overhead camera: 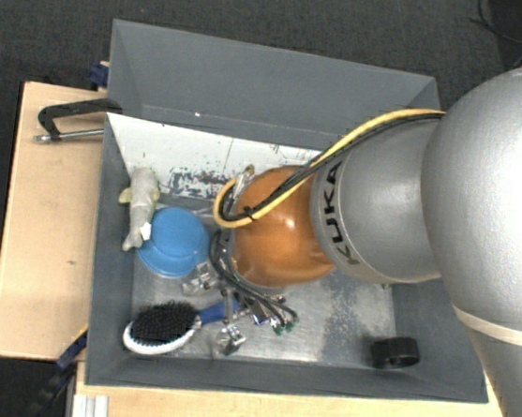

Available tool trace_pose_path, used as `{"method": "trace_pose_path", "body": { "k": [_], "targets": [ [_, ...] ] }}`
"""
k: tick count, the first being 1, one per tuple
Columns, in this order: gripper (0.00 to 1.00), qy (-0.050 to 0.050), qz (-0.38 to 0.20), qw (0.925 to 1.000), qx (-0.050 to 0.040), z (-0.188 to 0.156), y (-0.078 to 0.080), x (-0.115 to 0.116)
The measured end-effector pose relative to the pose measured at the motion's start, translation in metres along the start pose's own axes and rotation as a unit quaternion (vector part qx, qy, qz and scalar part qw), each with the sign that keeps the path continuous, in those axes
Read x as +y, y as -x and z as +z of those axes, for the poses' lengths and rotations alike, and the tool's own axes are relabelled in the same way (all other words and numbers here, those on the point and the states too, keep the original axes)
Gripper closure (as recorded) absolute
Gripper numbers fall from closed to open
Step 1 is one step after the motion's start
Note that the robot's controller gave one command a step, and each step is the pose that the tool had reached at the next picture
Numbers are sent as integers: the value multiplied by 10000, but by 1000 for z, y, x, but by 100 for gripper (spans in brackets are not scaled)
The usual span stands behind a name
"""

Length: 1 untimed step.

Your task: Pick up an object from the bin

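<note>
Writing on arm [384, 208]: KUKA
Gripper [234, 315]: by black brush [162, 326]; clenched or released, hard to tell
Close by: blue cup [177, 242]

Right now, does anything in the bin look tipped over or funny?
Nothing looks spilled or broken. The round blue plastic cup seems tilted, touching the pale cream toy figure by the left wall of the grey metal bin.

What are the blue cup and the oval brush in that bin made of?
Blue cup: likely plastic, with an even matte colour and smooth moulded walls. Brush: the glossy white rim looks plastic; the black bristles are probably synthetic, though that cannot be told for sure.
</note>
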<state>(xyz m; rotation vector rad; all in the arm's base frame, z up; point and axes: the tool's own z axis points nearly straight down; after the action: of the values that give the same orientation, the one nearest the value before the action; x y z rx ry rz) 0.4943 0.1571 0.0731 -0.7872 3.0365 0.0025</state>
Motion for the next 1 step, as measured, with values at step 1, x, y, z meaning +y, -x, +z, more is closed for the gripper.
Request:
{"method": "trace_pose_path", "body": {
  "k": [1],
  "targets": [
    [100, 0, -1, 10000, 38, -3, 0, 0]
  ]
}}
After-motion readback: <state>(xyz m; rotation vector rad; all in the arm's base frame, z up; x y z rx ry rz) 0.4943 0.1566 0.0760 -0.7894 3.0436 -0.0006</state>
